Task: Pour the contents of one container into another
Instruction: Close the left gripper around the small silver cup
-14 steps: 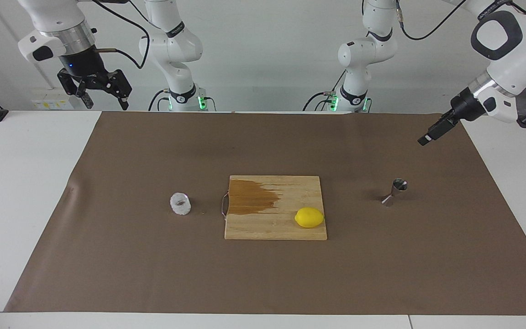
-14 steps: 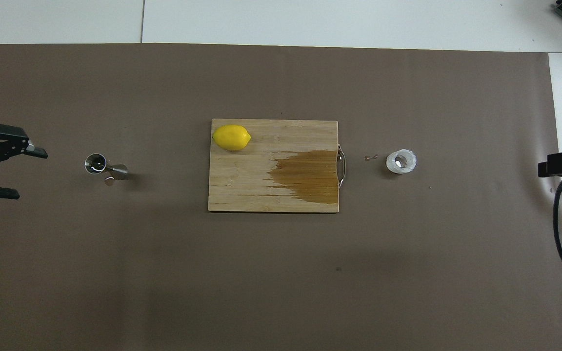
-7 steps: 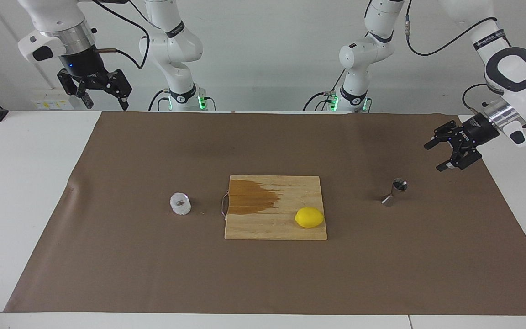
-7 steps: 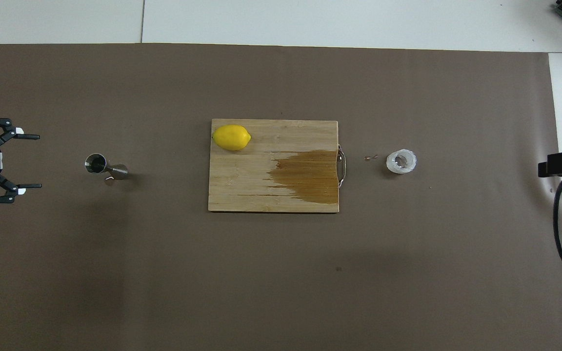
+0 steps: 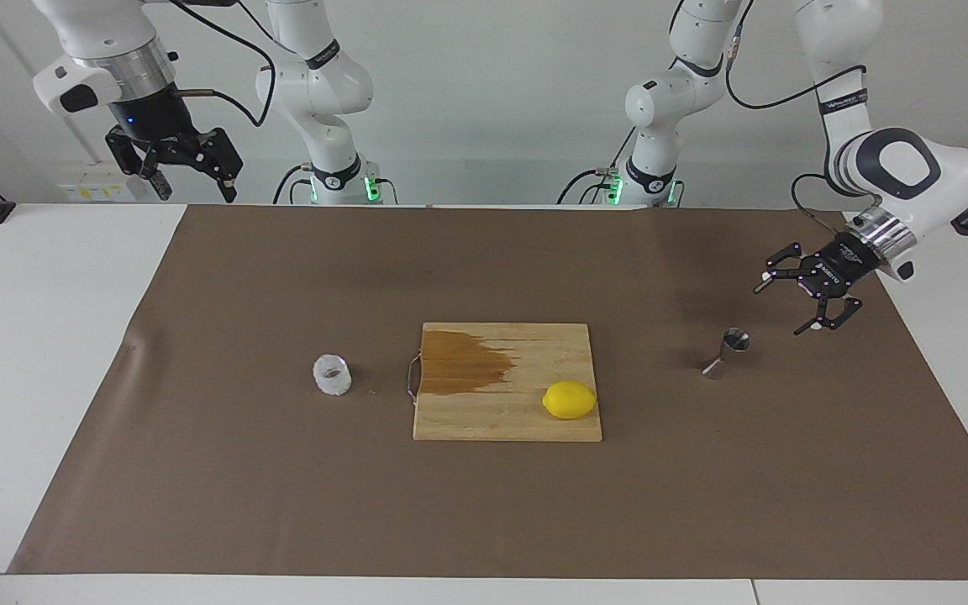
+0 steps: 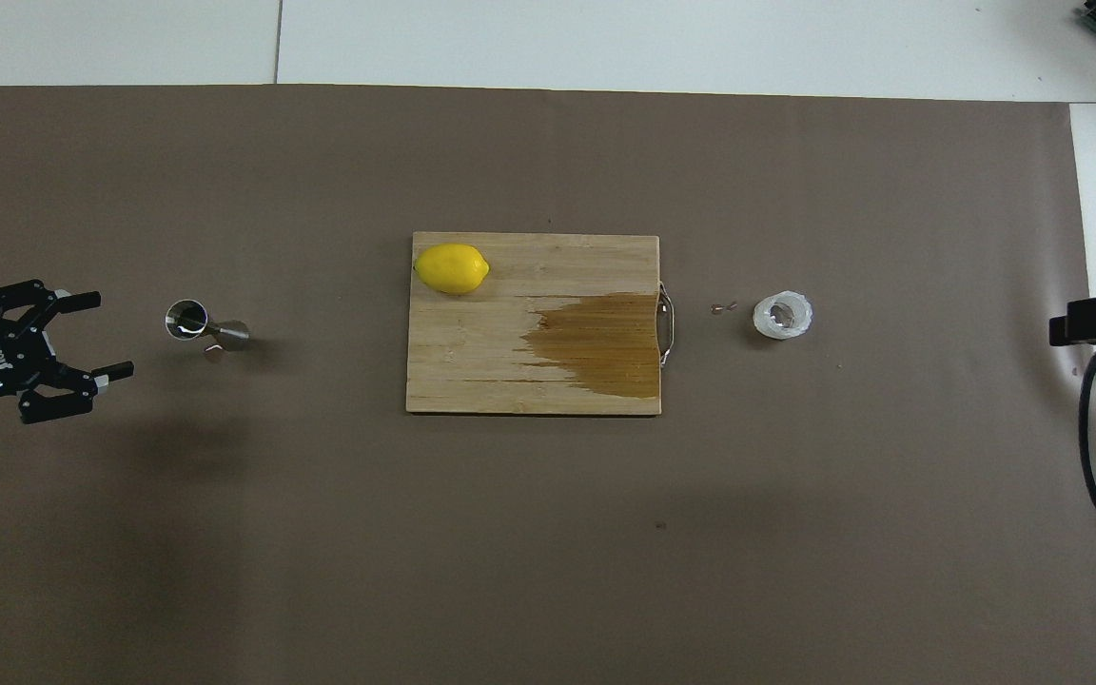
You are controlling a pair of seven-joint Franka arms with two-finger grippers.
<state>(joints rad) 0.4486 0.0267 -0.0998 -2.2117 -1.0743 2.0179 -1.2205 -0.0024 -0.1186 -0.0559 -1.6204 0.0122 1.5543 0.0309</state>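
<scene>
The left gripper [image 5: 799, 307], fingers spread and empty, hovers beside the steel jigger [image 5: 728, 352], apparently approaching to grasp it.

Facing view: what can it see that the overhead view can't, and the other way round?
Only the facing view shows the whole right gripper, open, waiting high at the right arm's end of the table, plus both arm bases.

Only the overhead view looks straight down into the glass cup and the jigger.

Both show the left gripper, open in the air by the jigger, touching nothing, the cutting board with its dark wet patch, and the lemon on it.
</scene>
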